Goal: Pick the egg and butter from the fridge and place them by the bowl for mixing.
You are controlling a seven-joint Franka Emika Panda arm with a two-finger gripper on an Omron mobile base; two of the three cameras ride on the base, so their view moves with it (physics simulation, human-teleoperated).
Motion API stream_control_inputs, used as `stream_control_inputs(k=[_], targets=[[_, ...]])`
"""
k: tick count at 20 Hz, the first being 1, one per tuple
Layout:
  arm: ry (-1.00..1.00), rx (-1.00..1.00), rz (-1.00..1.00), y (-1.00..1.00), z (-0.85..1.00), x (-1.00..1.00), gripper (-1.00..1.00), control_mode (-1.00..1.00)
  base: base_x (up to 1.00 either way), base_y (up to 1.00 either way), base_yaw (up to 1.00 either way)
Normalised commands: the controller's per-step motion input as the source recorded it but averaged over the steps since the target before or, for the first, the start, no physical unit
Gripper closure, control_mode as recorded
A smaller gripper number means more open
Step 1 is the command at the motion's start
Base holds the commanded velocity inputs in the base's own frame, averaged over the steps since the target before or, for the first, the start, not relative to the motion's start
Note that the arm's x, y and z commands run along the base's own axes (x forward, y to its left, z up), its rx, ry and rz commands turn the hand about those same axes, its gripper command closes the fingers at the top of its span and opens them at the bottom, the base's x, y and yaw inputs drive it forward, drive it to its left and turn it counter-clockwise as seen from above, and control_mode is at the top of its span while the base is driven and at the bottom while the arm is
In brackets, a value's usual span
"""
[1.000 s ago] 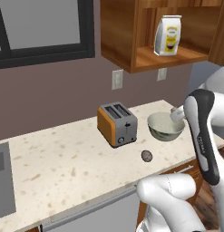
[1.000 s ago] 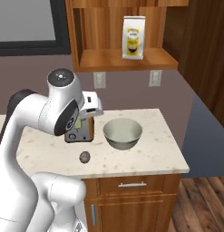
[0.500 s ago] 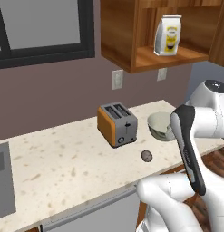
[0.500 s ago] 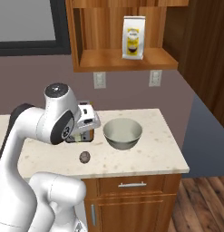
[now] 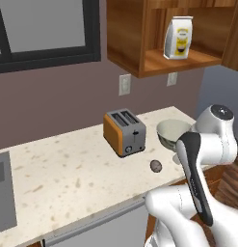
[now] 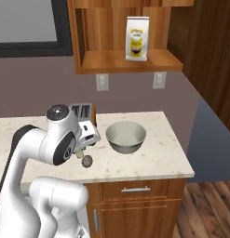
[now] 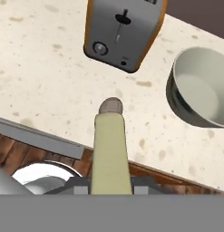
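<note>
On speckled bench (image 5: 67, 169), egg (image 5: 156, 166) already near bowl (image 5: 171, 132); claw (image 7: 111, 188) clamped on butter (image 7: 110, 154), carried over for placing alongside.

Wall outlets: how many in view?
2. One outlet on the wall behind the toaster, the other outlet to its right, under the cabinet shelf. More may sit outside the frames.

Left base cam: behind arm, left side, looks fwd & down over the bench (image 5: 67, 169). Right base cam: same bench from the right, w/ cabinet front below. Both share the toaster (image 5: 124, 132), bowl (image 5: 172, 133), egg (image 5: 156, 166) (2 sides, 1 scene). Hand cam: close, looking down along the butter (image 7: 111, 152) at the bench edge.
</note>
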Motion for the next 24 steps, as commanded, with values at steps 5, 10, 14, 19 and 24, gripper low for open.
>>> stream_control_inputs(k=[5, 10, 14, 19, 24], targets=[[-0.06, 0.00, 0.02, 0.17, -0.15, 0.18, 1.00, -1.00, 0.00, 0.00, 0.00], [0.00, 0.00, 0.00, 0.30, 0.00, 0.33, 1.00, -1.00, 0.00, 0.00, 0.00], [0.00, -0.02, 0.01, 0.29, -0.13, 0.24, 1.00, -1.00, 0.00, 0.00, 0.00], [0.00, 0.00, 0.29, 0.03, -0.30, 0.08, 1.00, -1.00, 0.00, 0.00, 0.00], [0.00, -0.01, 0.17, 0.00, -0.13, 0.00, 1.00, -1.00, 0.00, 0.00, 0.00]])
